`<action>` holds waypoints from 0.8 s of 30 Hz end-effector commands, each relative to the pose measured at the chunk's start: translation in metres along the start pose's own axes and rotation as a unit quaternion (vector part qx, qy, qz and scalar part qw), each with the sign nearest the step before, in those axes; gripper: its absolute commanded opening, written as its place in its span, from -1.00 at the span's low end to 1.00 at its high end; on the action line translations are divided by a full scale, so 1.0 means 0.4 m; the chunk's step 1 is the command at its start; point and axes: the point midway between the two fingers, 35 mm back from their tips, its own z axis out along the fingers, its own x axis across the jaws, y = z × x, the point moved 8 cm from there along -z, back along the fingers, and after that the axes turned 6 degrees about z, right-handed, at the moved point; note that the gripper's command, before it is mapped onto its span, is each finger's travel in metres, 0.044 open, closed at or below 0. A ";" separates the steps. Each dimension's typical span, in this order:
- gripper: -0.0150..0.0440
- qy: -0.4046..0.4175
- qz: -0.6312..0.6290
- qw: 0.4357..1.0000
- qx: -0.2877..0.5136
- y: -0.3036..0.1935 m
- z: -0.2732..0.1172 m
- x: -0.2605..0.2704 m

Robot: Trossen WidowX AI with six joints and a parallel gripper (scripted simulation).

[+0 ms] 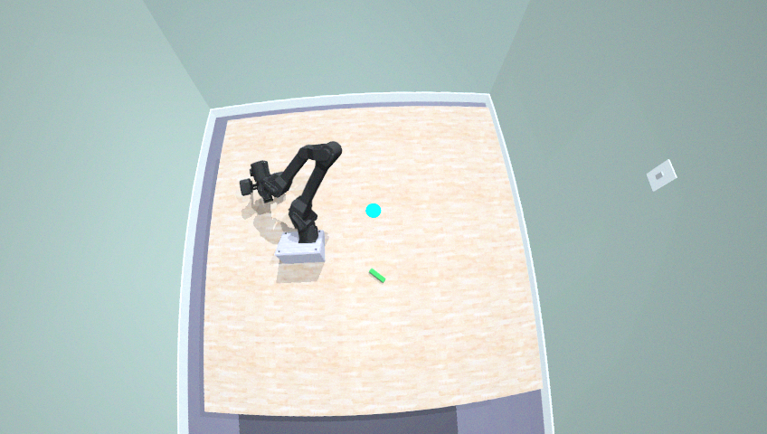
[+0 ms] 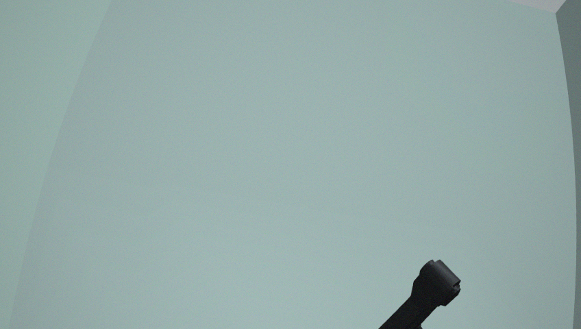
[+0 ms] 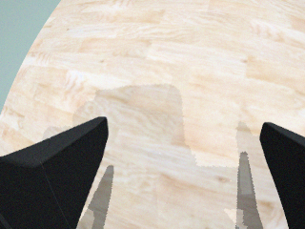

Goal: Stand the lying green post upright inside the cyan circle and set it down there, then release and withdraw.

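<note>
The green post (image 1: 376, 275) lies on its side on the wooden surface, slanting down to the right, in the top view. The flat cyan circle (image 1: 373, 210) is above it in that view, with nothing on it. My gripper (image 1: 263, 185) (image 3: 188, 128) is open and empty, at the left of the surface in the top view, far from both post and circle. In the wrist view its two black fingers stand wide apart over bare wood. Its fingertips are hidden in the top view. The exterior view shows neither the post, the circle nor the gripper.
The arm's pale base (image 1: 300, 254) stands left of the post and circle. The arm (image 1: 317, 180) bends up and over to the left. A raised pale rim (image 1: 517, 188) borders the wooden surface. Part of the arm (image 2: 434, 283) shows at the lower right of the exterior view.
</note>
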 end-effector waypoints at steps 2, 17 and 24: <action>0.69 -0.004 0.002 1.000 0.001 0.000 0.003 -0.004; 0.30 -0.080 0.009 0.997 -0.023 0.102 0.097 -0.073; 0.30 -0.134 -0.037 0.990 -0.040 0.174 0.138 -0.131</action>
